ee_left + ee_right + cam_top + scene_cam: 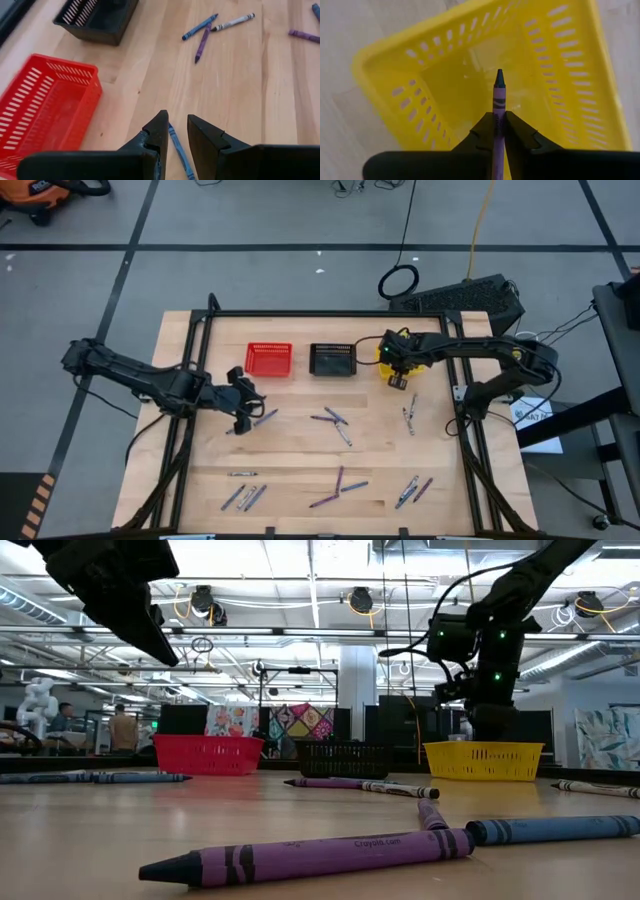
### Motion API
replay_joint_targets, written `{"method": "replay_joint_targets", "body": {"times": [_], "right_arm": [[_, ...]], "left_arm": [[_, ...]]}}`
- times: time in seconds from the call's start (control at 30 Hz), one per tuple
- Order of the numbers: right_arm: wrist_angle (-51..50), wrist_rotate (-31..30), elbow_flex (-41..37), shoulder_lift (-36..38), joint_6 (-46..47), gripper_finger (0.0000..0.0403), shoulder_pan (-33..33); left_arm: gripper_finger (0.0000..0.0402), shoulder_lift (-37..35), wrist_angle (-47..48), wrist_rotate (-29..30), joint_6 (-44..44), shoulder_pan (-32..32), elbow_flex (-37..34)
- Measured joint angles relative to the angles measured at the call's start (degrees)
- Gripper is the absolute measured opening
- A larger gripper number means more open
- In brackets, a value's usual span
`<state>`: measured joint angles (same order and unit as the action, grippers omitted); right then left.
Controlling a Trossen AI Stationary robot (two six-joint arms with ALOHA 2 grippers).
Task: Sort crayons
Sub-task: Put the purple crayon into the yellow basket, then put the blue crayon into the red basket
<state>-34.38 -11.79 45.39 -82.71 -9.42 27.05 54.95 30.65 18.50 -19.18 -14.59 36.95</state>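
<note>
The right gripper [499,131] hangs over the yellow basket [410,95] at the far right of the basket row, its two fingers pinched on a purple crayon [498,100] whose dark tip points down into the basket's hollow; in the high view this gripper [399,379] sits at the basket's near edge, and the low view shows it [490,730] just above the yellow rim [485,758]. The left gripper [177,137] hovers above the counter [240,100] near the red basket [35,110], its fingers parted with nothing between them, and a blue crayon [180,152] lies on the wood right below the gap. Seen from above, that gripper [245,405] is toward the counter's left side, close to a couple of crayons [262,420]. The black basket [333,360] stands between the red one [269,359] and the yellow one. The other crayons lie scattered: a small cluster near the middle [335,423], a pair toward the right [410,416], and several groups along the near edge [340,485], some crossing or touching each other. At counter level a long purple crayon [310,858] lies nearest the camera, its end meeting a blue one [555,830].
</note>
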Motion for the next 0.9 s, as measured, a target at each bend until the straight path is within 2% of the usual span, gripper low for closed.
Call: {"method": "replay_joint_targets", "body": {"times": [0.5,0.8,0.9], "right_arm": [[2.98,-0.33,0.0,-0.25,2.23,0.0089,-0.13],[2.89,-0.38,0.0,0.05,4.9,0.0098,-0.15],[2.89,-0.49,0.0,1.1,5.33,0.0098,-0.15]], "left_arm": [[0.0077,6.85,-0.31,-0.3,-0.12,0.0,0.0],[0.0077,10.1,-0.2,-3.55,-17.04,-0.22,0.0],[0.0077,12.35,-0.18,-3.75,-18.06,-0.59,0.0]]}}
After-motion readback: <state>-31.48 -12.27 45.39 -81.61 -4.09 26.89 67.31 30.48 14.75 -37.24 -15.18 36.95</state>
